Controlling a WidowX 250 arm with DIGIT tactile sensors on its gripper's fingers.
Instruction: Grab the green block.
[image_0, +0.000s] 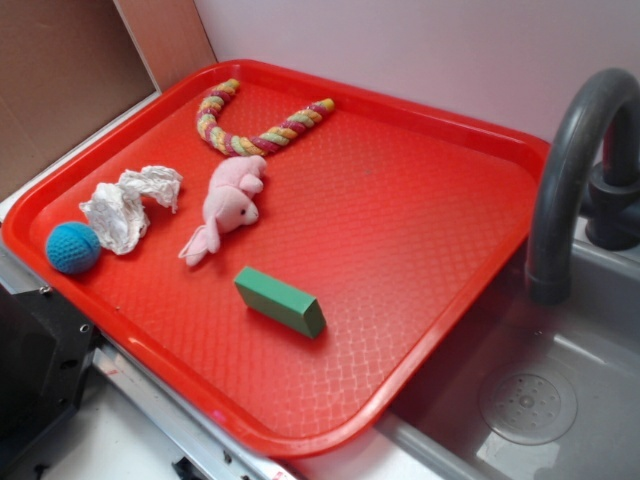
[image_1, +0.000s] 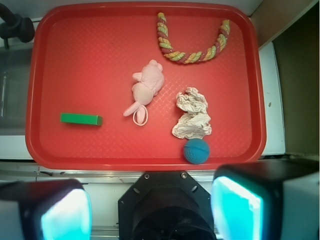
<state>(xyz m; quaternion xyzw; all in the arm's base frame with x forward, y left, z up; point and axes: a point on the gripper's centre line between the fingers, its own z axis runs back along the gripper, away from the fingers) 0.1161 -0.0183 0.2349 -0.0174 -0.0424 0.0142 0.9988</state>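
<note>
A: Where is the hand (image_1: 150, 210) now?

B: It hangs high above the near rim of the red tray (image_1: 40, 75), outside of it. Its two fingers (image_1: 65, 215) are spread wide apart and they pinch nothing.

A: And the green block (image_1: 81, 119)?

B: In the wrist view it lies flat on the tray, to the left of the pink plush toy (image_1: 145, 90) and well apart from it. Nothing touches it.

A: So what is the good way for this step?

B: I think the hand must first go over the block, away from the plush toy, and turn so that the fingers stand across the narrow sides. Then it descends straight and closes at the middle of the bar.

A: Is something in the way?

B: Not near the block. The blue ball (image_1: 196, 151) and the white crumpled cloth (image_1: 192, 115) are on the other side of the plush toy, and the coloured rope (image_1: 192, 47) is beyond it, near the far rim.
</note>
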